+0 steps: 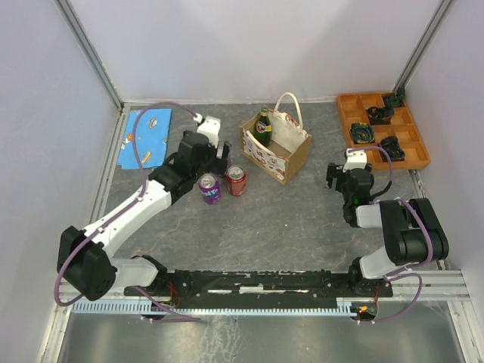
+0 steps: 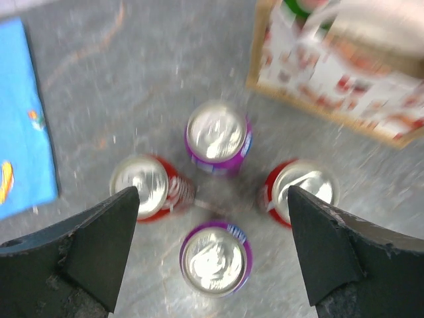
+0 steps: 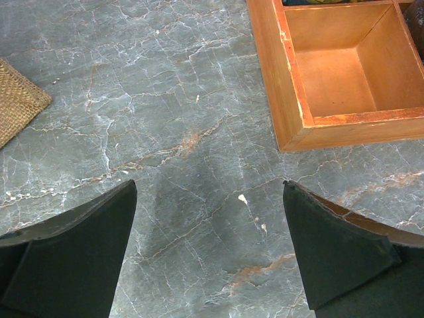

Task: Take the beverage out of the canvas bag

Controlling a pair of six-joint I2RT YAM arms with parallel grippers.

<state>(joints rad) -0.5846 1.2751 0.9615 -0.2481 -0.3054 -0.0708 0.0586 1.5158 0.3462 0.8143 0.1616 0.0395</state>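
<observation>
The canvas bag (image 1: 281, 151) stands open at the table's middle back, tan with white handles and a red-and-white print. A green bottle (image 1: 263, 127) stands inside its left end. Two purple cans (image 1: 209, 188) and two red cans (image 1: 236, 181) stand on the table just left of the bag. My left gripper (image 1: 215, 168) hovers open and empty above these cans. The left wrist view is blurred and shows four cans. In it a purple can (image 2: 215, 258) lies between the open fingers (image 2: 212, 199), and the bag (image 2: 331, 79) is at the upper right. My right gripper (image 3: 209, 185) is open over bare table.
An orange compartment tray (image 1: 382, 128) with dark parts sits at the back right; its corner (image 3: 291, 99) shows in the right wrist view. A blue mat (image 1: 147, 136) lies at the back left. A woven tan corner (image 3: 16, 99) shows at the left edge of the right wrist view.
</observation>
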